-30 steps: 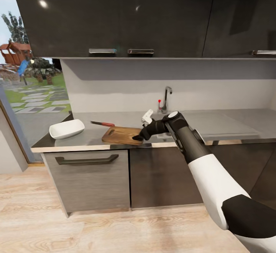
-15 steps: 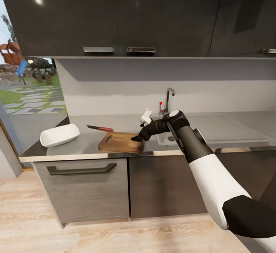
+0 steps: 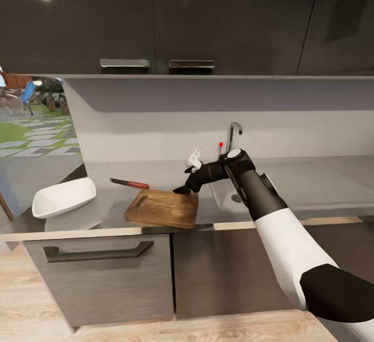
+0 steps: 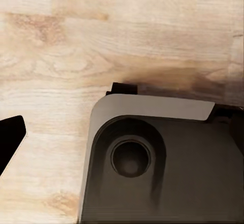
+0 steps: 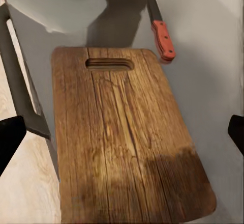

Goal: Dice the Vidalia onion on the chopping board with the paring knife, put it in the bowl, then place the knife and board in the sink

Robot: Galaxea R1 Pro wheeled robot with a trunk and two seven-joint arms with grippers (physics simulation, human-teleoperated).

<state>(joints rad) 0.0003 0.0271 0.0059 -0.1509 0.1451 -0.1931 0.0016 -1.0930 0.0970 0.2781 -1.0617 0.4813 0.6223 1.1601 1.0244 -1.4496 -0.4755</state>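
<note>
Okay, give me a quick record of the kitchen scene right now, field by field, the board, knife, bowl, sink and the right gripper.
chopping board: flat on the countertop, nothing on it, handle slot toward the bowl
paring knife: on the countertop behind the board, red handle nearest the board, not touching it
bowl: white, empty, at the counter's left end
sink: right of the board, tap behind
right gripper: open, above the board's far right corner, holding nothing
onion: not visible
</note>
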